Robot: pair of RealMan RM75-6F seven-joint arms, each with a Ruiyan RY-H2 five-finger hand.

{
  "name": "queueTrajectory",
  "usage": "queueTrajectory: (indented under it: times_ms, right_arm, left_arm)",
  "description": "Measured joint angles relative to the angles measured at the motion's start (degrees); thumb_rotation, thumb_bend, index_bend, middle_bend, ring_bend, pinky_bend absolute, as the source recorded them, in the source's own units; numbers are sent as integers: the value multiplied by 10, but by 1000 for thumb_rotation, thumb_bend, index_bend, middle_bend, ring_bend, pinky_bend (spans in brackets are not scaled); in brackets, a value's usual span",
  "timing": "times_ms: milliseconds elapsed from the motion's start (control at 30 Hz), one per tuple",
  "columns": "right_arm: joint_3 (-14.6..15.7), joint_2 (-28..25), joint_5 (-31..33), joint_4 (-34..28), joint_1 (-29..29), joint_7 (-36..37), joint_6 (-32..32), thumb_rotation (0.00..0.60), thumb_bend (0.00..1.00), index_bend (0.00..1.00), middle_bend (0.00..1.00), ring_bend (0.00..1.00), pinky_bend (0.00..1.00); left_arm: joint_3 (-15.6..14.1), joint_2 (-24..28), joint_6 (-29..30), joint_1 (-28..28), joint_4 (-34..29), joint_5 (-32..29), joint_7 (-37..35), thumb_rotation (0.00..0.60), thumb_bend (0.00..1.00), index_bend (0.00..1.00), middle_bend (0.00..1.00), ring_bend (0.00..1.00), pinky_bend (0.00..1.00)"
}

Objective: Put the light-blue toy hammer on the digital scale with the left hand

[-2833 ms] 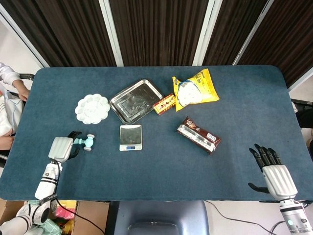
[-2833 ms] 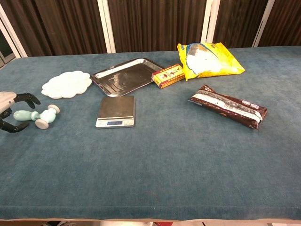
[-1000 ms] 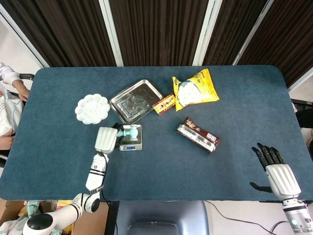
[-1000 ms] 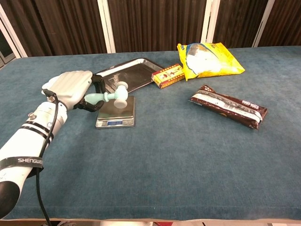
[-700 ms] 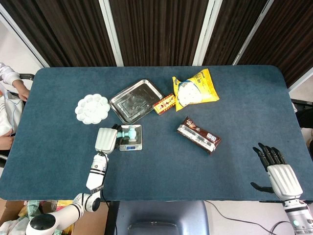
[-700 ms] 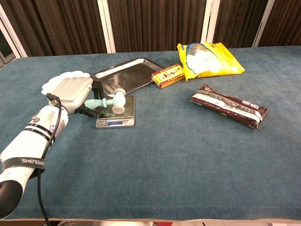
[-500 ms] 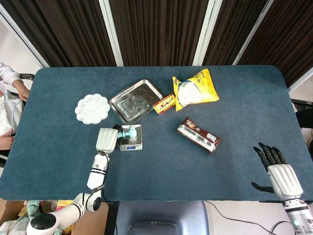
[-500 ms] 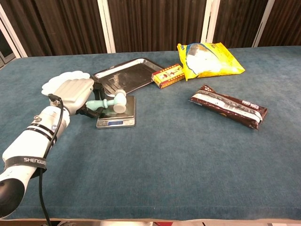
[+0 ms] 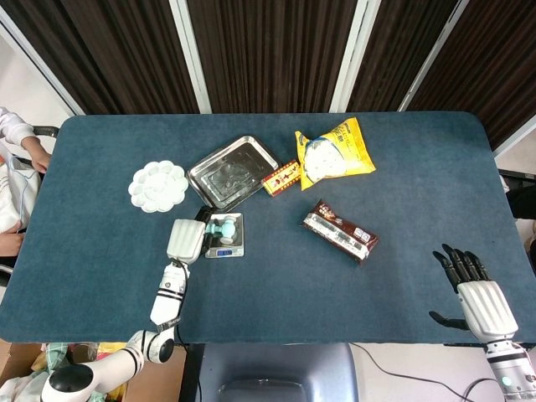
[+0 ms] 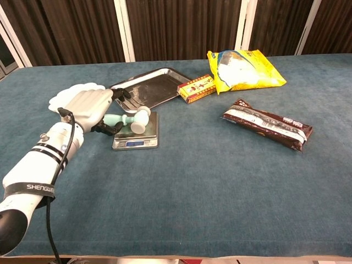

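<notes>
At the far left a white palette (image 10: 77, 93) is lying on the blue table (image 10: 220, 181). Just right of it, the left hand (image 10: 91, 107) is grasping the handle of the toy hammer (image 10: 129, 121), whose head is resting on the scale (image 10: 136, 135). Behind the scale a metal tray (image 10: 148, 88) is sitting, with a small red box (image 10: 196, 88) beside it. Further right a yellow bag (image 10: 242, 69) and a brown wrapper (image 10: 268, 131) are lying. At the far right the right hand (image 9: 473, 297) is hovering released, fingers spread, holding nothing.
</notes>
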State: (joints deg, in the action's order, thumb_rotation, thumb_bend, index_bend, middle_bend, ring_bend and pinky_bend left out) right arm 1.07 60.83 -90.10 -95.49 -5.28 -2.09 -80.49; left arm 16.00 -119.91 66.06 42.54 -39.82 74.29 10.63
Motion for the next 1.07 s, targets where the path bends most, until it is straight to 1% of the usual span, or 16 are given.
queueTrajectory:
  times_ms: [167,300,333,367,400,433,467,500,533,567,633,700,733,800,867,1067]
  right_arm:
    - [2,0,-2,0,0,-1,1,600,211,0,0,0,0]
    - [4,0,-6,1,-1,-5,2,600,211,0,0,0,0]
    - [4,0,-8,0,-1,-6,3,600,211,0,0,0,0]
    - [5,1,-10,-1,-1,-6,2,600,211,0,0,0,0]
    - [6,1,-13,-1,-1,-6,1,600,211,0,0,0,0]
    - [7,1,-15,-2,0,-7,0,600,211,0,0,0,0]
    - [8,1,-19,-2,0,-8,-2,600,211,0,0,0,0]
    - [9,2,-21,-3,1,-10,-4,600,211,0,0,0,0]
    - [10,2,-22,-3,1,-12,-4,600,211,0,0,0,0]
    - [11,4,-23,-4,1,-15,-4,600,211,0,0,0,0]
    - [12,6,-25,-5,1,-21,-3,600,210,0,0,0,0]
    - [12,9,-27,-8,1,-29,-2,600,211,0,0,0,0]
    - [12,11,-27,-8,1,-32,-2,600,210,0,0,0,0]
    - [12,15,-27,-10,0,-42,0,600,210,0,0,0,0]
    - [13,20,-29,-11,-1,-48,2,600,210,0,0,0,0]
    - [14,23,-29,-11,-1,-54,2,600,211,0,0,0,0]
  left_arm:
    - [-2,28,14,-12,-47,3,-3,600,382,210,210,1000,1000]
    - [-17,77,52,-43,-130,23,-33,600,376,207,224,998,1000]
    - [-22,92,66,-53,-153,31,-45,600,375,198,226,967,1000]
    - [-28,108,83,-64,-177,41,-57,600,375,181,215,886,982]
    - [-38,132,110,-81,-207,55,-73,600,375,154,191,728,899]
    - [-48,152,132,-95,-227,68,-85,600,375,134,165,552,759]
    - [-60,175,153,-108,-243,80,-96,600,375,118,142,404,614]
    - [-79,208,178,-125,-259,95,-108,600,375,100,108,208,393]
    - [-94,234,192,-138,-269,105,-115,600,374,86,79,67,188]
    - [-110,261,202,-151,-278,114,-122,600,375,76,66,21,105]
    - [-150,323,210,-188,-296,130,-144,600,376,61,60,0,23]
    - [-188,369,215,-228,-302,141,-181,600,373,43,56,0,16]
    - [-198,381,219,-242,-302,144,-199,600,368,24,44,0,11]
    - [-211,392,223,-262,-302,147,-234,600,366,0,23,0,4]
    - [-216,397,221,-267,-305,148,-247,600,369,0,17,0,3]
    - [-222,427,214,-288,-324,153,-205,600,373,0,8,0,3]
